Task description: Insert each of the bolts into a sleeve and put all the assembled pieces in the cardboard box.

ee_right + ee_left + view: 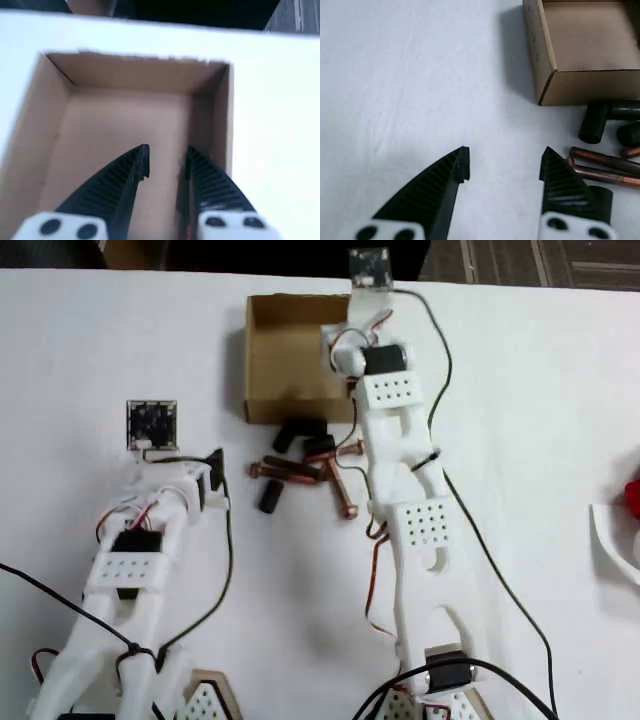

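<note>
The cardboard box (285, 350) stands open at the back middle of the table, and a black sleeve with a copper bolt lies inside at the right. My right gripper (166, 162) hangs over the box, its fingers a little apart with only floor between them; a small copper bit (187, 231) shows low beside one finger. In front of the box lie copper bolts (292, 470) and black sleeves (300, 430). My left gripper (505, 162) is open just above the table, left of that pile. Its near finger is beside two bolts (605, 159) and a sleeve (594, 122).
A white curved object with something red (618, 530) sits at the table's right edge. Black cables (225, 570) trail from both arms across the front of the table. Bare white table (110, 340) stretches left of the box.
</note>
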Available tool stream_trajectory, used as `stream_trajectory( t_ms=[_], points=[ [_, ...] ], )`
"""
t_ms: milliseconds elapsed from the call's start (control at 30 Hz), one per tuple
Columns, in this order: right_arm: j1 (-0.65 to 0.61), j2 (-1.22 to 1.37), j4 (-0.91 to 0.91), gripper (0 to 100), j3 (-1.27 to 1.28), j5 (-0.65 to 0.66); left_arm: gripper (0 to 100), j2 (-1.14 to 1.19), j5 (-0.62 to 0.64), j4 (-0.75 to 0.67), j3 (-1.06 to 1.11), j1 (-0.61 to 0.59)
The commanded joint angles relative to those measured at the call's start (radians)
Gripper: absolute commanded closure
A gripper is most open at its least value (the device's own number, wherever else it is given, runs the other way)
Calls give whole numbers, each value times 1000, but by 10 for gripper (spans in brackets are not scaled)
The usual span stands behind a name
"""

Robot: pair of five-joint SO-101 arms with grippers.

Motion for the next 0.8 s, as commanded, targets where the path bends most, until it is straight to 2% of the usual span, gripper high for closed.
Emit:
stream_trajectory(
  t_ms=[0,67,233,433,567,767],
  points=[
    [24,-22,153,931,-183,2,759,-29,-6,-21,-2,5],
    [45,-19,249,985,-236,0,759,-29,-6,-21,-4,5],
    [124,-13,412,978,-230,0,759,-29,-6,-21,-4,5],
    [219,45,432,978,-227,23,759,-29,-6,-21,-4,5],
    [213,111,456,978,-233,87,759,-29,-6,-21,-4,5],
    [162,162,452,978,-235,94,759,-29,-6,-21,-4,5]
  ],
)
